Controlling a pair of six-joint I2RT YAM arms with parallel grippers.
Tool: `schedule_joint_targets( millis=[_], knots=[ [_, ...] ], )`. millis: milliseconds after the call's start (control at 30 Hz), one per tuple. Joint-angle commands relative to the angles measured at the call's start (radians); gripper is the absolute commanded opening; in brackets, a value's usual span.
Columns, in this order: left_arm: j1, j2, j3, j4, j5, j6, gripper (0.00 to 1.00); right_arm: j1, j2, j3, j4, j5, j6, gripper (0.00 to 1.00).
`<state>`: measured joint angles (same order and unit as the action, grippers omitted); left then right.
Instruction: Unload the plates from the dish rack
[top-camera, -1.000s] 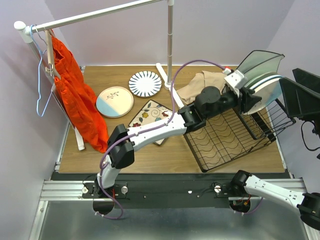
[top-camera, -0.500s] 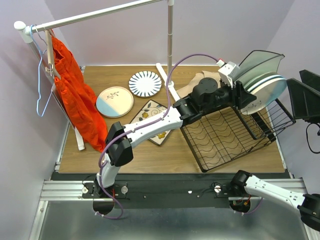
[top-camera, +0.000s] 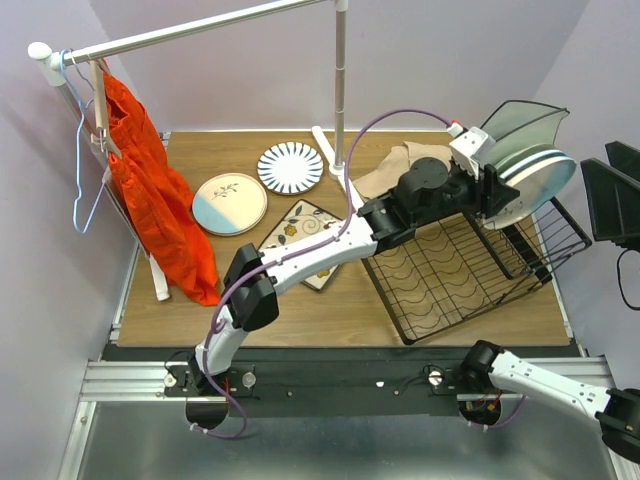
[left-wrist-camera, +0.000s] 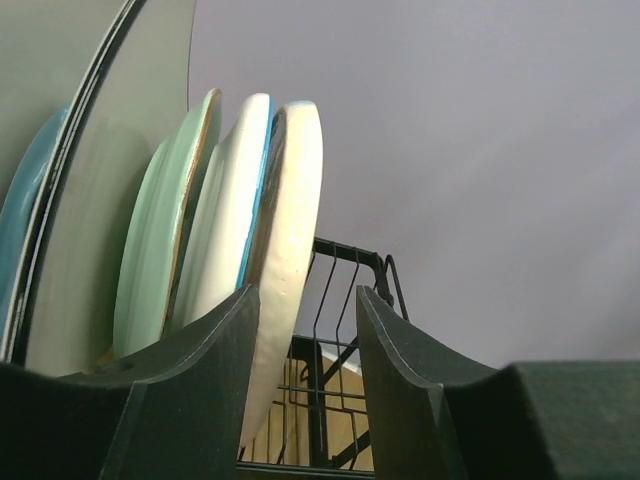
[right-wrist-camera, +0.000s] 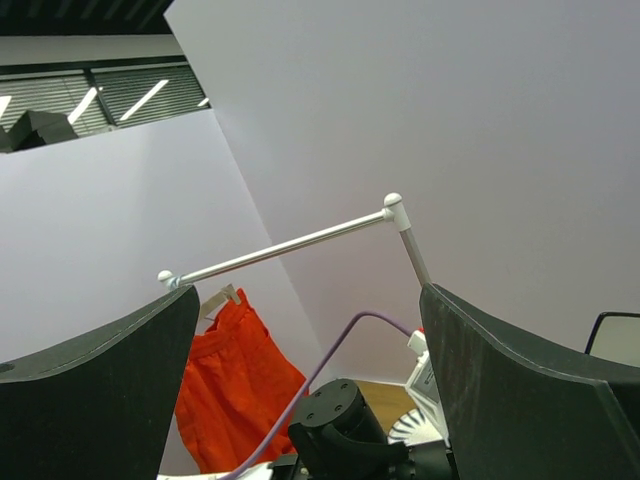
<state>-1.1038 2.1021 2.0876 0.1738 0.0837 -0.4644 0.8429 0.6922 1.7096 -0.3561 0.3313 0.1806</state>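
Left pincer is still at the plates standing in the rack at the worktop's 2 o'clock. It is half open, the front rim at its left finger and nothing gripped. Right pincer gapes wide.

Robot lab booth: plain lilac walls, aluminium mounting rail, wooden tabletop.

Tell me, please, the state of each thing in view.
Left gripper: open, astride the front plate's rim.
Right gripper: open, empty.
Rack: tray base bare.
Racked plates: upright in slots.
Table plates: three, flat on the table.
Garment: hanging.
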Motion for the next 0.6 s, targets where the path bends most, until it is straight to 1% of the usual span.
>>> schedule_joint_targets(
  millis=[0, 100, 167, 233, 567],
  knots=[
    [-0.027, 0.024, 0.038, -0.031, -0.068, 0.087, 0.52, 0.001, -0.008, -0.008, 0.014, 0.020, -0.020, 1.00],
    [-0.028, 0.032, 0.040, -0.037, -0.076, 0.101, 0.52, 0.001, -0.011, -0.010, 0.014, 0.018, -0.018, 1.00],
    [-0.028, 0.038, 0.040, -0.040, -0.120, 0.115, 0.51, 0.001, -0.010, -0.011, 0.014, 0.020, -0.020, 1.00],
    [-0.030, 0.044, 0.040, -0.040, -0.131, 0.130, 0.51, 0.001, -0.008, -0.011, 0.014, 0.018, -0.018, 1.00],
    [-0.056, 0.087, 0.054, -0.019, -0.200, 0.283, 0.51, 0.002, -0.013, -0.005, 0.014, 0.014, -0.016, 1.00]
  ],
)
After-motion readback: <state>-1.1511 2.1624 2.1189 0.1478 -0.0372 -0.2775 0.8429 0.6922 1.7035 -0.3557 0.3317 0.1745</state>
